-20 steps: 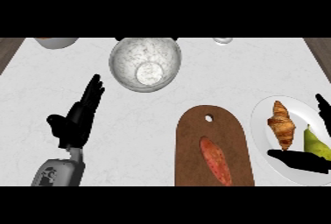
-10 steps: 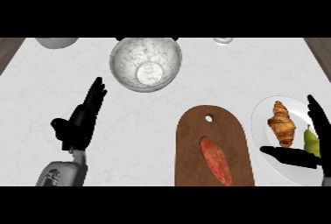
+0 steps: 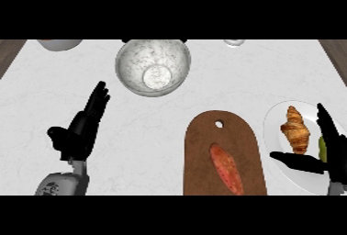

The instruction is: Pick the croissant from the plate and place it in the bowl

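Note:
A golden-brown croissant lies on a white plate at the right of the counter. My right hand is open over the plate's right part, fingers straight beside the croissant and thumb stretched out below it, not holding it. A pale marbled bowl stands at the upper middle, nothing in it. My left hand rests open at the left, fingers pointing up toward the bowl.
A brown cutting board with a reddish sausage-like piece lies between my hands. A green item on the plate is mostly hidden behind my right hand. A round dish and a small cup stand at the far edge.
My right hand has moved left over the plate, closer to the croissant, covering more of the green item. The left hand has stayed where it was.

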Tool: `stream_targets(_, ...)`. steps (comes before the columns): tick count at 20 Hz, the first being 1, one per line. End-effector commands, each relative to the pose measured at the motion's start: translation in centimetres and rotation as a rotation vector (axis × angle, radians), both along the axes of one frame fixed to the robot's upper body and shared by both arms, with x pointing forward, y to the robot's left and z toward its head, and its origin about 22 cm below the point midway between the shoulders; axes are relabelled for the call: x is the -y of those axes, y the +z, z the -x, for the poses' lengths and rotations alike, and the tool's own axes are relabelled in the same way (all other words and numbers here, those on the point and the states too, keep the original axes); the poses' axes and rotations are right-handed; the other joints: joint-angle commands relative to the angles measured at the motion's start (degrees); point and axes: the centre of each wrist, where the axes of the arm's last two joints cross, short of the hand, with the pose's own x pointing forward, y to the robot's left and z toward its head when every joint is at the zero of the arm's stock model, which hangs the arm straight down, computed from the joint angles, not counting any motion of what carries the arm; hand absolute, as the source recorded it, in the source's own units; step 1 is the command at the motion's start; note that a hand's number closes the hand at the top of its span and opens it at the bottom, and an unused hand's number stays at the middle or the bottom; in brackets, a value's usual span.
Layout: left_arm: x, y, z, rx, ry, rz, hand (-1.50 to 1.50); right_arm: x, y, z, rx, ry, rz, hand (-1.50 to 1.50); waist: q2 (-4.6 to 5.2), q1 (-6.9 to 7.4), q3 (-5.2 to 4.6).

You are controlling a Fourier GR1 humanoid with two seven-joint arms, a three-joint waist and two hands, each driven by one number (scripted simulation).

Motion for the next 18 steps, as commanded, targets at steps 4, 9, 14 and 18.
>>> stream_targets(4, -0.6, 2.5, -0.3, 0.011, 0.019, -0.020, 0.00, 2.0, -1.5, -0.6, -0.054, -0.036, 0.064, -1.50, -0.02, 0.05, 0.01)
stream_targets(9, -2.1, 0.6, -0.5, -0.024, 0.000, 0.007, 0.00, 2.0, -3.3, -1.8, -0.126, -0.086, 0.149, -1.50, 0.03, 0.13, 0.01)
stream_targets(14, 0.4, -1.0, 0.5, -0.003, -0.011, 0.006, 0.00, 1.3, -4.5, -3.8, -0.141, -0.027, 0.117, -1.50, 0.03, 0.13, 0.01)
stream_targets(18, -0.1, 0.8, 0.2, -0.001, -0.005, 0.013, 0.00, 1.7, -3.8, -2.7, -0.162, 0.110, 0.220, 1.50, -0.08, 0.16, 0.00)
